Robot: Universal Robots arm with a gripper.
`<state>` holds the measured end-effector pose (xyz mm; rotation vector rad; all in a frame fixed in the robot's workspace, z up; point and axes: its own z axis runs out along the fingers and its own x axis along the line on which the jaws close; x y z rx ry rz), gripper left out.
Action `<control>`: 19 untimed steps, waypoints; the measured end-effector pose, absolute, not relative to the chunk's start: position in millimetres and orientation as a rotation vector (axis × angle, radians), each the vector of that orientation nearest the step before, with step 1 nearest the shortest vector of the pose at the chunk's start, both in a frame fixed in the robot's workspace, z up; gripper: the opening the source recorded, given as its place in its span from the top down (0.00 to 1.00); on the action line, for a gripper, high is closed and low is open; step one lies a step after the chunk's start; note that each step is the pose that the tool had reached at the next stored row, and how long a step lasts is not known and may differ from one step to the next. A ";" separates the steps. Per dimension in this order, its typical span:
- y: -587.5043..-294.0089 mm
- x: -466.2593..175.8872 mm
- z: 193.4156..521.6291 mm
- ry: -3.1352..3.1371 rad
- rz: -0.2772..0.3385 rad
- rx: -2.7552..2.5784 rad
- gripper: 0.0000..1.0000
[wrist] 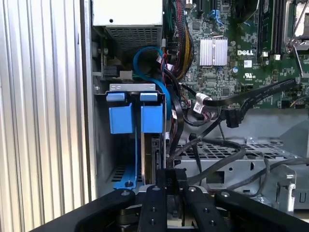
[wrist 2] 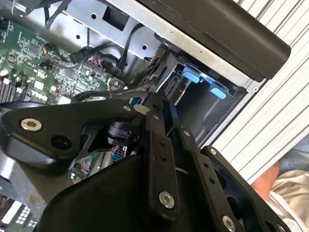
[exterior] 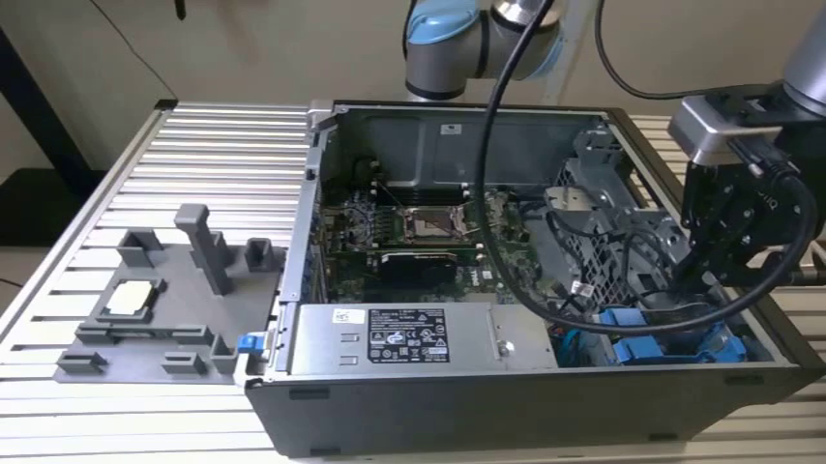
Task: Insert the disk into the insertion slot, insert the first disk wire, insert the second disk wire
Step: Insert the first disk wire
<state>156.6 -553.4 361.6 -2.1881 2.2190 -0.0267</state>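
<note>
The insertion slot (wrist: 102, 140) is a grey metal bay with blue fittings (wrist: 120, 118) in the corner of the open computer case (exterior: 516, 387). The disk (wrist: 156, 154) stands edge-on inside it, a blue carrier rail (wrist: 136, 159) beside it. My gripper (wrist: 175, 186) sits right at the disk's exposed end, its fingers (wrist: 153, 203) close together, shut on a small black connector (wrist: 175, 175) of a disk wire. In the exterior view the gripper (exterior: 713, 282) hangs over the blue bay (exterior: 652, 343) among black cables. In the second wrist view the blue tabs (wrist 2: 190, 75) lie beyond the fingers (wrist 2: 161, 159).
A power-supply box (exterior: 400, 338) sits next to the bay, the motherboard (exterior: 427, 232) behind it. A perforated grey cage (wrist: 227, 150) and loose black cables (wrist: 251, 96) crowd the gripper's side. A grey fixture (exterior: 155, 300) rests on the slatted table (exterior: 220, 145).
</note>
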 end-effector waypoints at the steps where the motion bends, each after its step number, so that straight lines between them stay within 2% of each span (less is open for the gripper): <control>1: -553.9 156.9 360.8 2.220 -0.027 -2.188 0.81; 19: -564.1 166.1 351.2 2.250 -0.007 -2.177 0.81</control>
